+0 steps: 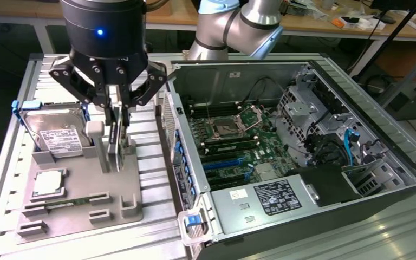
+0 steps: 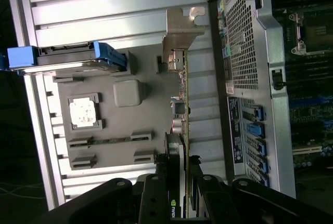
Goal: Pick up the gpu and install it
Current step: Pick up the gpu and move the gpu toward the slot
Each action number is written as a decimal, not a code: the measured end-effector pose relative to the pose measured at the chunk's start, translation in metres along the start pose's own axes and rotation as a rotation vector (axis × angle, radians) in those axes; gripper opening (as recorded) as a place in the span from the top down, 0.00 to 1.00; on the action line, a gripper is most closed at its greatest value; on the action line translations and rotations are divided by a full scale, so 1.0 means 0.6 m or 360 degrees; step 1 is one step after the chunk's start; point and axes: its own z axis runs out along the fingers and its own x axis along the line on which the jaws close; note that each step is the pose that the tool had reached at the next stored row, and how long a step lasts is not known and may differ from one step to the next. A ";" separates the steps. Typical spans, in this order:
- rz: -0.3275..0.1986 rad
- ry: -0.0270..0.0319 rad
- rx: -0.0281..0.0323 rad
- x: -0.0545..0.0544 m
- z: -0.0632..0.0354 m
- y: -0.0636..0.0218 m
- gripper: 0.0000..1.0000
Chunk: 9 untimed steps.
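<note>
The gpu (image 2: 183, 104) stands on its edge over the grey fixture tray (image 2: 130, 125), seen edge-on as a thin card with its silver bracket (image 2: 179, 34) at the far end. My gripper (image 2: 180, 171) is shut on it, one black finger pressed against each face of the card. In the exterior view my gripper (image 1: 118, 123) hangs over the tray (image 1: 78, 208) at the exterior view's left, and the gpu (image 1: 123, 142) runs down between its fingers to the tray's upright posts. Whether the card is off the tray I cannot tell.
On the tray lie a silver hard drive (image 1: 56, 132) with blue handles, a processor chip (image 1: 49, 184) and a green memory stick (image 1: 60, 205). The open computer case (image 1: 381, 146) lies at the exterior view's right, with its motherboard (image 1: 229, 146) and blue slots (image 1: 226, 162) exposed.
</note>
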 end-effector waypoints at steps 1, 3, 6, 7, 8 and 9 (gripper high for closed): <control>0.0001 0.00000 0.00005 0.000 -0.001 0.000 0.73; 0.0001 -0.00001 0.00012 0.000 -0.004 0.000 0.73; 0.0002 -0.00003 0.00023 0.000 -0.008 0.000 0.73; 0.0003 -0.00004 0.00026 0.000 -0.009 0.000 0.73; 0.0003 -0.00004 0.00029 0.000 -0.011 0.000 0.73; 0.0003 -0.00004 0.00033 0.000 -0.012 0.000 0.73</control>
